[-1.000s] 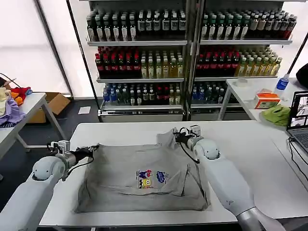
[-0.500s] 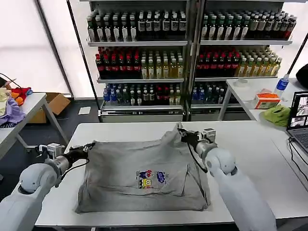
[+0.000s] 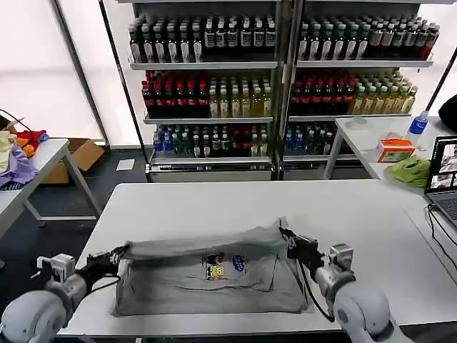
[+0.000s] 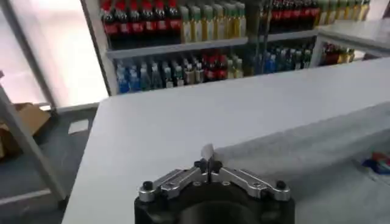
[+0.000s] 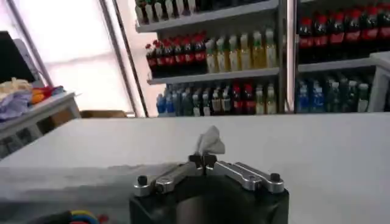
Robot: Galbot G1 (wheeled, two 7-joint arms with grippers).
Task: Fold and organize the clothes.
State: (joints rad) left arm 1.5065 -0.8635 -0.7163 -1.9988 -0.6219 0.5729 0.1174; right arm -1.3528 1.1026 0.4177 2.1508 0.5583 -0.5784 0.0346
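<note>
The far edge of the light grey cotton shirt with the cartoon print is held up off the white table, probably so it can be folded forward. The left tool and the right tool are each pinched shut on a corner.

Head camera looks down over the table; both wrist cameras face low across it toward the shelves.
</note>
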